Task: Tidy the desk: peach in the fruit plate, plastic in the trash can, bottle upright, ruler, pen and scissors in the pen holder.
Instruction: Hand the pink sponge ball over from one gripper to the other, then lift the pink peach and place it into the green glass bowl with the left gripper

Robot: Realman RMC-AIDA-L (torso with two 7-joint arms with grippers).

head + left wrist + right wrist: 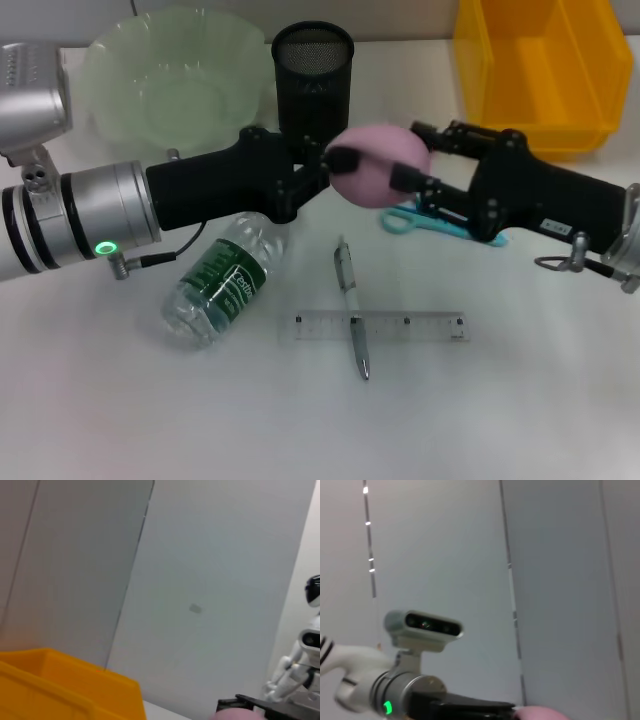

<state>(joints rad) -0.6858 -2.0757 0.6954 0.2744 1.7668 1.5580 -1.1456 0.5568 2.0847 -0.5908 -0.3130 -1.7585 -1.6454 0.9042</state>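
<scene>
Two grippers are meeting on one peach (378, 165), held above the middle of the desk (520, 400). We are gripping it with the left gripper (335, 165) from one side and the right gripper (408, 172) from the other, the left with its fingers nearly shut and the right with its fingers partly spread, both pressed against the pink, matte, rounded skin. We are judging this a handover. The relation that matters is the fruit plate (175, 75): it is lying behind the left arm, so the left gripper is the nearer one. The plate is pale green, translucent and scalloped. The clear plastic bottle (225, 275) is lying on its side, the pen (352, 320) is crossing the clear ruler (382, 327), and the blue scissors (425, 220) are lying under the right gripper, near the black mesh pen holder (313, 80).
</scene>
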